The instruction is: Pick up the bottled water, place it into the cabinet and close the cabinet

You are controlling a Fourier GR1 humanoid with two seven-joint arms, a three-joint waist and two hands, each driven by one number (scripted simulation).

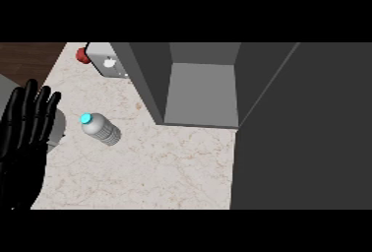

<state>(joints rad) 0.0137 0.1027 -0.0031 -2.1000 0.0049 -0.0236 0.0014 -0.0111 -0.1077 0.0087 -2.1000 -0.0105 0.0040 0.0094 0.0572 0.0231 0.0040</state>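
A clear water bottle (101,129) with a light blue cap stands on the pale marble counter (145,167), left of the middle. The grey cabinet (200,93) stands at the back with its inside showing and nothing in it; its open door (305,133) fills the right side of the view. My left hand (25,133) rests open at the left edge, fingers up, apart from the bottle. My right hand does not show.
A white box (108,61) with a round knob sits at the back left beside a red object (83,55). A grey object (56,129) lies partly hidden behind my left hand. Dark wood floor shows past the counter's left edge.
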